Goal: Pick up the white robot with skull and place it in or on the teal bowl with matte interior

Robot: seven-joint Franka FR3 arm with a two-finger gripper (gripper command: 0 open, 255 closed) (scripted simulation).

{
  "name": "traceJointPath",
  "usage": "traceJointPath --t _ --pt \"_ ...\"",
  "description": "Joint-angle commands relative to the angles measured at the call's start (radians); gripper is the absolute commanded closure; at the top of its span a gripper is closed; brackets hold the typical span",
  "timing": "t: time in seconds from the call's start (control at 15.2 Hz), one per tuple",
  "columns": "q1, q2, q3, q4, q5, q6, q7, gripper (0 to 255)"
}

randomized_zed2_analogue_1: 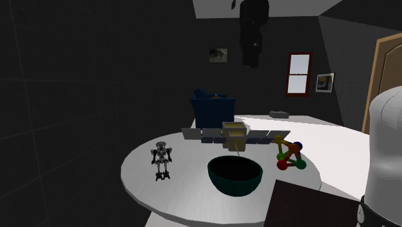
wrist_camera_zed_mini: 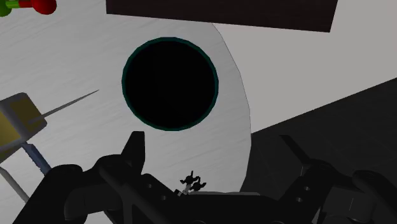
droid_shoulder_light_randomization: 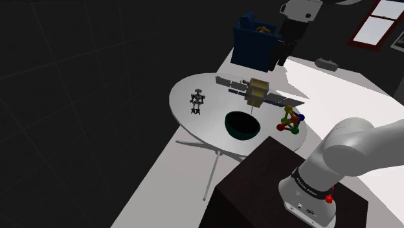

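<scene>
Open tabletop all around the robot figure, teal bowl and satellite model well apart from it

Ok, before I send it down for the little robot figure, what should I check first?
1. Fingers open: ok, they stand apart and hold nothing.
2. Gripper lined up over the white robot figure: not ok, it hangs high above the table, and the wrist view centres on the teal bowl instead.
3. Figure upright and free: ok, it stands apart from the bowl and the satellite model.
4. Bowl empty: ok, nothing seen inside.
5. Table bare between figure and bowl: ok.
</scene>
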Motion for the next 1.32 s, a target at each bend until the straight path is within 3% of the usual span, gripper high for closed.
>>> traceJointPath --t 0.0,0.59,1.25 --pt "0.000 0.000 0.000 0.000 0.000 0.000 0.000 0" --pt "0.023 0.274 -0.044 0.008 -0.013 0.272 -0.090 0" --pt "0.047 0.635 -0.073 0.147 0.011 0.499 -0.197 0"
